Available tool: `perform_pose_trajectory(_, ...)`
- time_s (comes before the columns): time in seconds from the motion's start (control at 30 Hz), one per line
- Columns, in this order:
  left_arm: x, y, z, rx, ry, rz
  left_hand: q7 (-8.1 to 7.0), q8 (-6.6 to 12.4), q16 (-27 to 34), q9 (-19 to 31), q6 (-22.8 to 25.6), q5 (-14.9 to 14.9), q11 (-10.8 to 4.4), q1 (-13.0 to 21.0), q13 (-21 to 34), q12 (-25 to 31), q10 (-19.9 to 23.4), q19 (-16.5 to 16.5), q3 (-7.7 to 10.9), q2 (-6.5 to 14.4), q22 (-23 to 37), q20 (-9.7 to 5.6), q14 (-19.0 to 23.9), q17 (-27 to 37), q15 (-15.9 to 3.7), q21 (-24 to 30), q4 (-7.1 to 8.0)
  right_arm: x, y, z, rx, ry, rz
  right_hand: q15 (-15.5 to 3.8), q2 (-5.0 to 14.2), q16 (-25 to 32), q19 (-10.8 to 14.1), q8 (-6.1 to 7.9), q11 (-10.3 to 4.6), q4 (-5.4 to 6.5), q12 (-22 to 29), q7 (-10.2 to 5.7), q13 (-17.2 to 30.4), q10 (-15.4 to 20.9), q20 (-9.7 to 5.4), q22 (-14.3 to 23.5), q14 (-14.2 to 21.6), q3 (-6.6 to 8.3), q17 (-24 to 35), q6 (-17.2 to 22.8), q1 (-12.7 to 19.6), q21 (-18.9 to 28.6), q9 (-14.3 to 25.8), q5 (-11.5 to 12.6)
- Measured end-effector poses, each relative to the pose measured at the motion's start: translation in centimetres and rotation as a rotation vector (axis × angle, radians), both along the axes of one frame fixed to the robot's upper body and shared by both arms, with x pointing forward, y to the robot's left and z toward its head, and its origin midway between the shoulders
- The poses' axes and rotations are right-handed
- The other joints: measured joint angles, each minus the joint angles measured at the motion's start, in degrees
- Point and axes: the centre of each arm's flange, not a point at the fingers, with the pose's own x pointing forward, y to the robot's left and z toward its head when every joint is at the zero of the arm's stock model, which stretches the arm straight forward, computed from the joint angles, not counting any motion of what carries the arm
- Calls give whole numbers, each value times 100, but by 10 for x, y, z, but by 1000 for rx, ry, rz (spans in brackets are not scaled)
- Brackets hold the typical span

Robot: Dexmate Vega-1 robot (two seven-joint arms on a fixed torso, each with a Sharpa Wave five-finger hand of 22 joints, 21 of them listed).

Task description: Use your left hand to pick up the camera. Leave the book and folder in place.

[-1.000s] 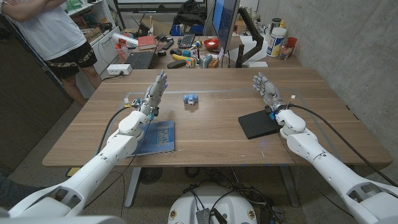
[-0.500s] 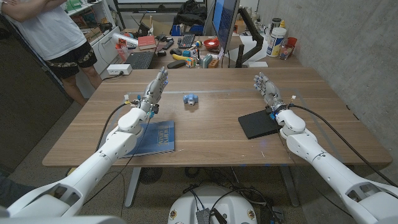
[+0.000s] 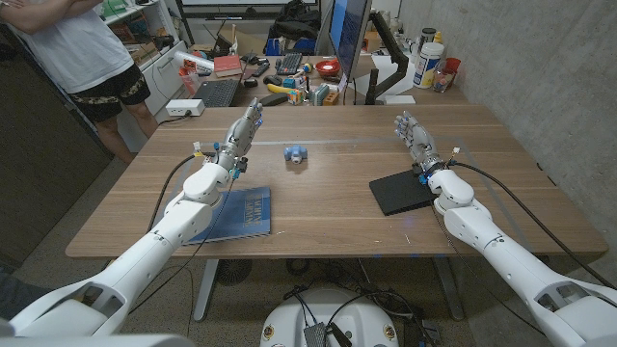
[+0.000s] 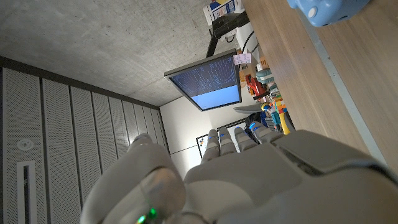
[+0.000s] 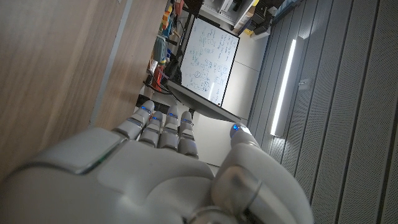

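Small blue toy-like camera [image 3: 296,153] sits on wooden table [image 3: 337,202], apart from left hand [image 3: 238,140], to right of its fingers [image 3: 253,113], untouched.

Left fingers extended together, holding nothing. Right hand [image 3: 415,141] upright, fingers loosely extended, empty, just beyond black flat folder [image 3: 399,191].

Risks, judged:
- camera small, light; sideways sweep could knock or slide it away before fingers close.
- left forearm hangs over blue book [image 3: 237,214]; dragging could shift it.

Count: one camera, one book, one folder, two hands.

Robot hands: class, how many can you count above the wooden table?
2. The left robot hand is raised beside the blue camera; the right robot hand is behind the black folder.
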Motion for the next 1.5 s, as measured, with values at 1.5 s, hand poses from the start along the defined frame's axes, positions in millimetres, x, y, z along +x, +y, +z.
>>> perform_pose_trajectory(1.5, -27, -14, 20, 121, -71, 77, -22, 0, 0, 27, 22, -1, -30, 45, -1, 0, 31, 0, -23, 45, -1, 0, 21, 0, -21, 0, -23, -3, -1, 1, 7, -12, 12, -31, 0, 0, 0, 0, -62, -40, 0, 1, -1, 61, 0, -1, 31, -9, 0, 61, 0, -42, -2, 22)
